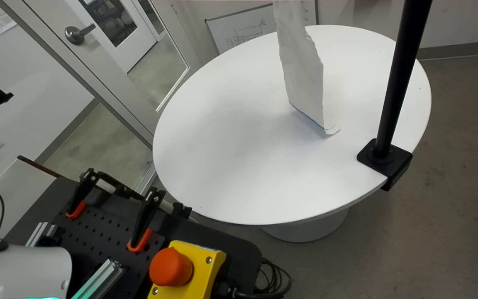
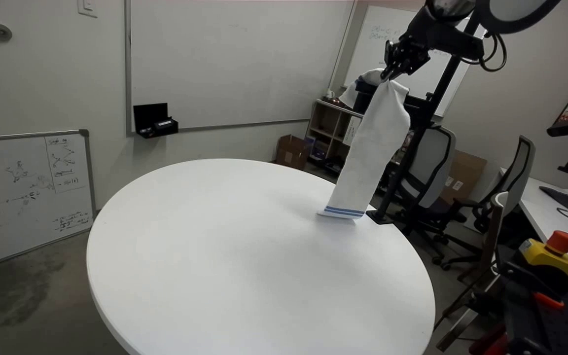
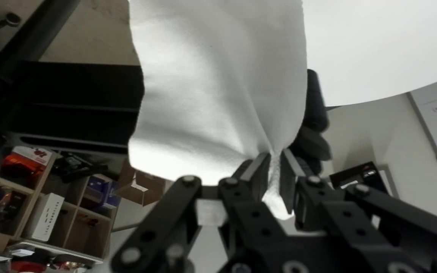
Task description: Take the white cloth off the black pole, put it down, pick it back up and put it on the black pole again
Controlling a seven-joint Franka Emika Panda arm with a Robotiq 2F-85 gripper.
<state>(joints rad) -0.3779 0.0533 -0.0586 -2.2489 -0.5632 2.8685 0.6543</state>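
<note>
The white cloth (image 1: 301,70) hangs in a long strip, its blue-striped lower edge at the tabletop; it also shows in an exterior view (image 2: 368,153). My gripper (image 2: 388,76) is shut on the cloth's upper part. In the wrist view the gripper (image 3: 277,155) pinches a fold of the cloth (image 3: 214,76), with a bit poking through. The black pole (image 1: 398,79) stands at the table edge on its square base and shows in an exterior view (image 2: 413,145). A black crossbar (image 3: 78,91) runs behind the cloth; a shorter cloth flap (image 2: 350,93) hangs past its end.
The round white tabletop (image 1: 230,145) lies below the cloth; it also shows in an exterior view (image 2: 239,276). A yellow emergency-stop box (image 1: 199,265) and orange-tipped clamps (image 1: 141,238) sit on the robot's black bench. Chairs (image 2: 429,165) and shelves (image 2: 331,125) stand behind the pole.
</note>
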